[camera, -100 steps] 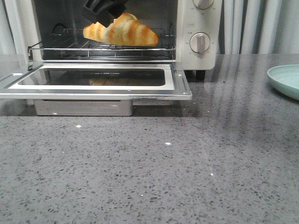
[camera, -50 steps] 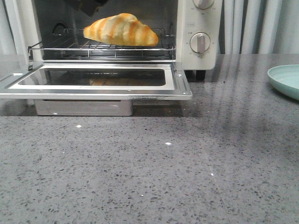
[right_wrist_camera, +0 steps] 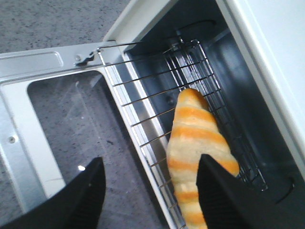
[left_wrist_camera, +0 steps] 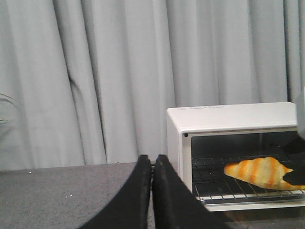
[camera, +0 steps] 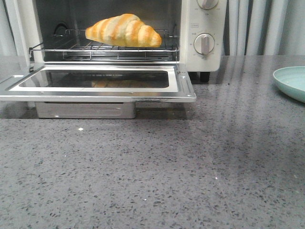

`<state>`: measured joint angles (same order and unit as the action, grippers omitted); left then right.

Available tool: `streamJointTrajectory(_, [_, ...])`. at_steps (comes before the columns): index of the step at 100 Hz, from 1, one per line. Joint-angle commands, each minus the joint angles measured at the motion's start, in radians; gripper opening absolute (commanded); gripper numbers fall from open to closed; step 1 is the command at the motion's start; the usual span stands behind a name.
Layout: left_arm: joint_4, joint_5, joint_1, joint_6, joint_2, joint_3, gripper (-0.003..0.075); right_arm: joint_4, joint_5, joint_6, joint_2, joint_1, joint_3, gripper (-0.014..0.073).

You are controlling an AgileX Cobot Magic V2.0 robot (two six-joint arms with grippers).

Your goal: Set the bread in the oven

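**Bread on the rack, oven door down**

Lying on the wire rack inside the oven: the bread, golden-orange with cream stripes, lengthwise across the cavity, nothing gripping it. Seen again on the same rack in the left wrist view and from above in the right wrist view.

Dropped flat toward the camera: the glass-windowed door, resting level over the grey speckled counter. Set on the oven's right panel: two round knobs, the lower one in full view.

Right gripper held above the door and rack edge, fingers spread wide, empty, one finger tip overlapping the bread in view though contact cannot be told. Left gripper off to the side of the oven, fingers pressed together, holding nothing.

At the counter's far right edge: a pale green plate. Behind everything: grey curtains.
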<state>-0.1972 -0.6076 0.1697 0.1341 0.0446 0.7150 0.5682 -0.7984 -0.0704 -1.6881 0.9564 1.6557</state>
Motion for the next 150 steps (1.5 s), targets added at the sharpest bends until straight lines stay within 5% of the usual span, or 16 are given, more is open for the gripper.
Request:
streamJointTrajectory(1, [0.024, 0.117, -0.043, 0.008, 0.0, -0.037, -0.0022, 0.014, -0.033, 0.027, 0.082, 0.021, 0.038, 0.0381])
streamJointTrajectory(47, [0.099, 0.356, -0.078, 0.006, -0.01, -0.334, -0.0022, -0.004, -0.298, 0.115, 0.253, 0.036, 0.038, 0.0366])
streamJointTrajectory(84, [0.106, 0.414, -0.078, 0.006, -0.01, -0.425, -0.0021, -0.004, -0.508, 0.127, 0.413, 0.036, 0.038, -0.0074])
streamJointTrajectory(150, [0.106, 0.412, -0.078, 0.006, -0.01, -0.429, -0.0021, 0.112, -0.441, 0.329, 0.678, 0.036, -0.285, -0.0064])
